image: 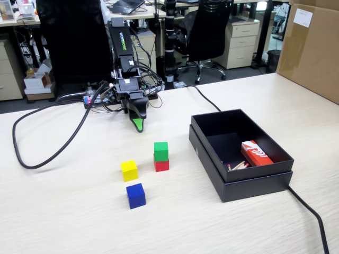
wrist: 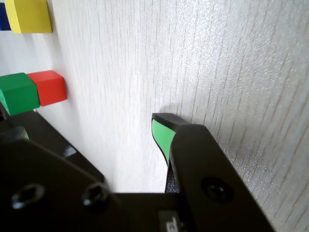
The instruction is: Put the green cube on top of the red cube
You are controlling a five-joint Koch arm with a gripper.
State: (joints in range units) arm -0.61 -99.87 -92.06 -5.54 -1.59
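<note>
The green cube [image: 161, 150] sits on top of the red cube [image: 162, 165] near the middle of the table in the fixed view. In the wrist view the green cube [wrist: 18, 93] and the red cube [wrist: 48, 87] show side by side at the left edge. My gripper [image: 139, 125] hangs low over the table behind and to the left of the stack, apart from it. In the wrist view my gripper [wrist: 89, 126] is open and empty, with bare table between its green-padded fingertips [wrist: 161, 134].
A yellow cube [image: 129, 170] and a blue cube [image: 135, 195] lie left of and in front of the stack. A black open box [image: 249, 185] with a red-and-white packet [image: 256, 153] stands at the right. A black cable [image: 47, 153] loops at the left.
</note>
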